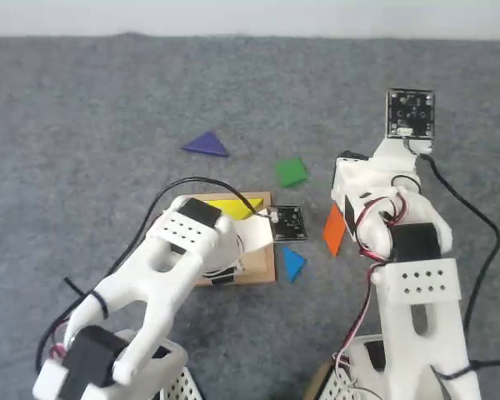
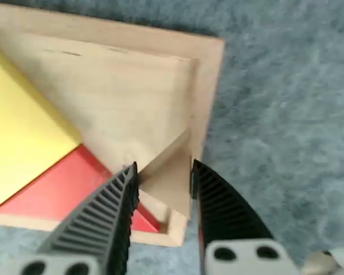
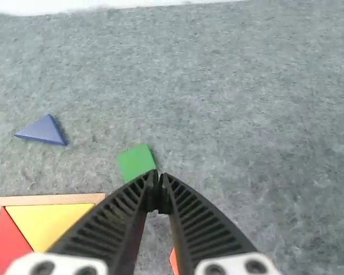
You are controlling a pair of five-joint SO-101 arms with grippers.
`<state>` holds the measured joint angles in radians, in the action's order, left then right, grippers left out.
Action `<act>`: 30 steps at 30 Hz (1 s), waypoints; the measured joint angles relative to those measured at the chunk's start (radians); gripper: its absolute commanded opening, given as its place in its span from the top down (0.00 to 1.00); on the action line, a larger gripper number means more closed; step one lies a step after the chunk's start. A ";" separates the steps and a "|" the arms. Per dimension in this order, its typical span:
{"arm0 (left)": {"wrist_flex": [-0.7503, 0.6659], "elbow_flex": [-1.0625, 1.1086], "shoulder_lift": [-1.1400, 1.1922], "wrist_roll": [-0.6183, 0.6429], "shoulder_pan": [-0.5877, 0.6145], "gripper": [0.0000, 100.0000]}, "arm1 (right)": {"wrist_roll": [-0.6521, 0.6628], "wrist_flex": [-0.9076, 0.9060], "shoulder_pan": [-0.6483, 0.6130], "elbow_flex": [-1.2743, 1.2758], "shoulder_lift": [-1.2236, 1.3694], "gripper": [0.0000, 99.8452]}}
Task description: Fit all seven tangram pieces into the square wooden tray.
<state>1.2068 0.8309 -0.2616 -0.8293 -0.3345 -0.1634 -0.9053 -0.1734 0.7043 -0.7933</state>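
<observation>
Tan triangle point(image 2: 169, 186), pinched in left gripper point(image 2: 163, 169), hangs tilted over tray point(image 2: 209, 86) corner — advise levelling it beside red piece point(image 2: 63, 189) before release. Right gripper point(image 3: 156, 186) pressed together.

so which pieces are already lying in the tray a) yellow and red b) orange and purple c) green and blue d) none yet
a, the yellow triangle and red triangle lie inside the wooden tray, while the green square sits outside it

In the tray point(image 1: 263, 271) a large triangle point(image 1: 232, 206) is lying against its twin point(image 2: 51, 192), a gripped triangle point(image 2: 171, 179) over the corner. A small triangle point(image 1: 293, 262) and parallelogram point(image 1: 334, 229) are lying rightward, a square point(image 1: 291, 172) and far triangle point(image 1: 206, 145) behind.
</observation>
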 measured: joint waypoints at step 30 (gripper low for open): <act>-0.071 0.028 -0.017 -0.212 0.118 0.75 | 0.003 0.000 0.000 0.000 -0.002 0.99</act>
<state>1.1362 0.8585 -0.2785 -1.0411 -0.2163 -0.1603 -0.9053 -0.1734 0.7043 -0.7948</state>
